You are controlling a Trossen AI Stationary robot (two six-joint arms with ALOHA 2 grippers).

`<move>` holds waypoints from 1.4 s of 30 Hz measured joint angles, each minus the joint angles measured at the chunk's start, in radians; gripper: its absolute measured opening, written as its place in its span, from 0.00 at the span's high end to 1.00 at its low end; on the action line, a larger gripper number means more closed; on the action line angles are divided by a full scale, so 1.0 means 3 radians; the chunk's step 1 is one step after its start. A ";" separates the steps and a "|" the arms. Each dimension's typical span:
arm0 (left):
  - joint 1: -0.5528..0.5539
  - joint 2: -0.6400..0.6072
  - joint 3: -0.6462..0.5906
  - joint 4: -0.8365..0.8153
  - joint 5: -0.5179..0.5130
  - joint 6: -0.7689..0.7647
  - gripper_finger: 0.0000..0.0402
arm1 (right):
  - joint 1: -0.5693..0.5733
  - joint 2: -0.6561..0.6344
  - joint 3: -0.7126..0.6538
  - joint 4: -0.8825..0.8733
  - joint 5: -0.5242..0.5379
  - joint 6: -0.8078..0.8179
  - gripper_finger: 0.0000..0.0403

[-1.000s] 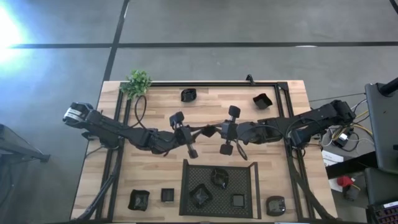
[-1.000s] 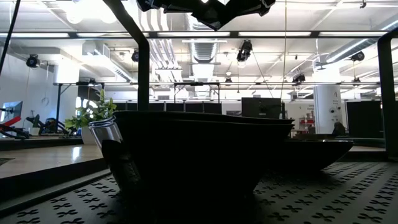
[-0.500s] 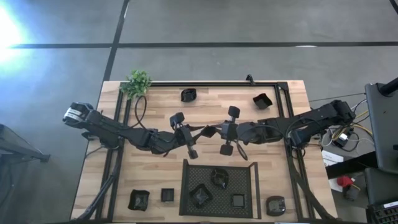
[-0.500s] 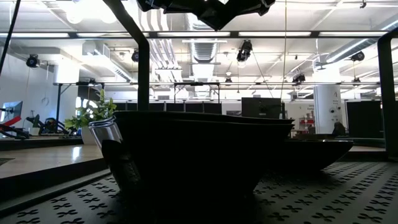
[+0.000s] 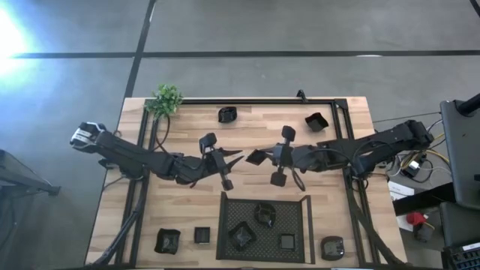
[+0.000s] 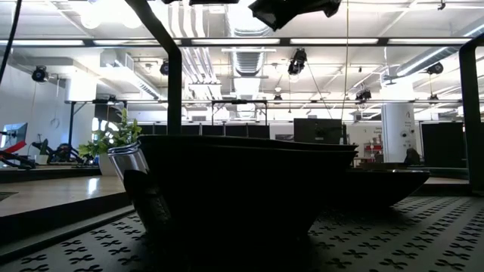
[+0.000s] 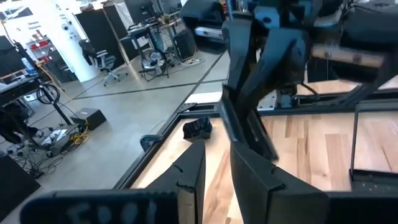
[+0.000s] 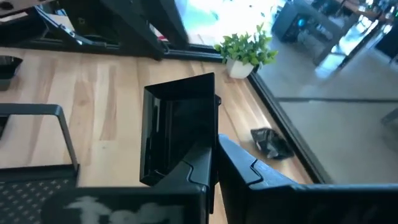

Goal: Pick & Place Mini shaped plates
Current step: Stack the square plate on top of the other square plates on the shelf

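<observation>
Held plate: a square black plate (image 8: 180, 124) stood on edge in my right gripper (image 8: 211, 163), mid-frame in the high view, above the tray (image 5: 304, 219).
Right fingers: pinched tight on the plate's rim, one finger (image 8: 193, 171) outside the wall, the other inside.
Left gripper (image 5: 231, 156): centre-left in the high view, pointing at the plate; fingers spread, gripping nothing.
Weight: I judged it light; it hung from one edge without sagging.
Stiffness: rigid, thin-walled; looked like hard plastic or ceramic, so possibly chippable if dropped.
Surface: glossy, so I judged it slippery; a rim pinch could let it swivel.
Best hold: across a straight wall near its middle, not a corner.
Tray plates (image 5: 265, 214): three lay in the tray, lower centre.
Loose plates: two at upper centre and upper right (image 5: 316, 121), two at lower left (image 5: 166, 240), one at lower right (image 5: 331, 247).
Plant (image 5: 166, 98): upper left corner of the table, well apart.
</observation>
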 joint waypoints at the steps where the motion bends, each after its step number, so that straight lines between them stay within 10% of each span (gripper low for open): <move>1: -0.0011 -0.0024 0.0000 -0.0044 0.0000 0.0001 0.82 | 0.0000 -0.0037 0.0000 -0.0065 -0.0005 0.0061 0.97; 21: -0.0110 -0.0206 0.0000 -0.0414 0.0016 0.0046 0.82 | 0.0158 -0.0136 0.0249 -0.1553 -0.2067 0.1270 0.97; 42: -0.0110 -0.0207 0.0005 -0.0686 0.0016 0.0102 0.82 | 0.1030 0.0567 0.0149 -0.1267 -0.2094 0.2075 0.97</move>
